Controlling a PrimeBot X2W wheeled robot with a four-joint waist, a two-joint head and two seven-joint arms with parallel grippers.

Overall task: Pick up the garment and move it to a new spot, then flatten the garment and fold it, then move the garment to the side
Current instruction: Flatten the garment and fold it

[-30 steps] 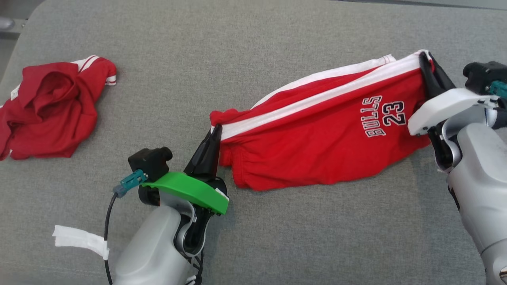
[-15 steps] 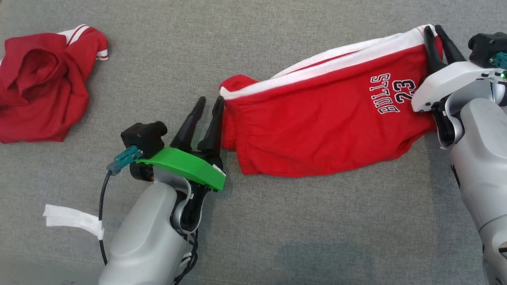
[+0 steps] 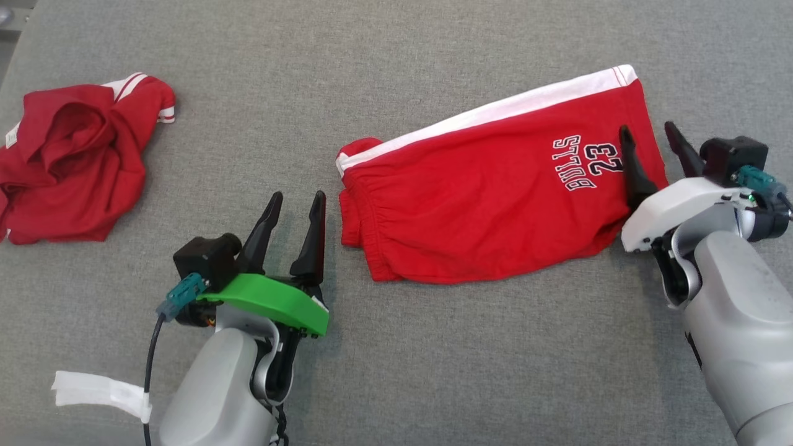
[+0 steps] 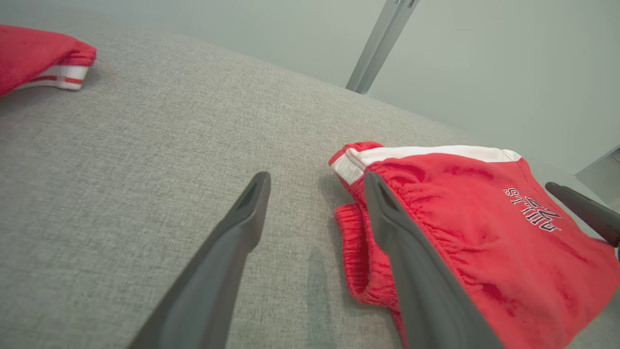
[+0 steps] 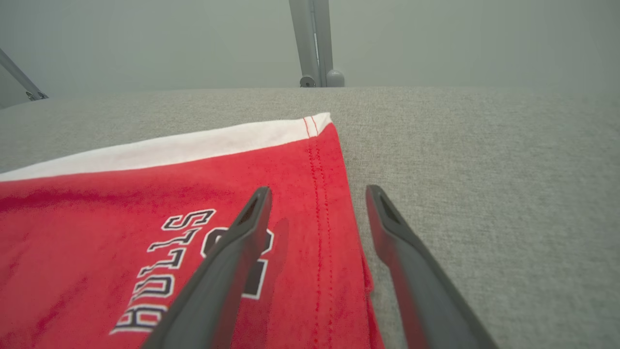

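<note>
The garment, red shorts [image 3: 489, 198] with a white side stripe and "BULLS 23" print, lies folded flat on the grey surface [image 3: 396, 74]. My left gripper [image 3: 297, 197] stands open just left of the waistband end [image 4: 358, 165], clear of the cloth. My right gripper [image 3: 649, 129] is open at the hem end, one finger [image 5: 242, 242] over the print and the other [image 5: 392, 228] over bare surface beside the hem [image 5: 334, 194]. Nothing is held by either gripper.
A second red garment [image 3: 74, 161] lies crumpled at the far left, its cuff [image 4: 53, 72] in the left wrist view. A white strip [image 3: 99, 391] hangs from the left arm's cable. Metal posts [image 5: 315, 43] stand beyond the surface's far edge.
Both grippers opened and let go of the shorts, which dropped flat onto the surface. Both arms drew back toward me, away from the corners they held.
</note>
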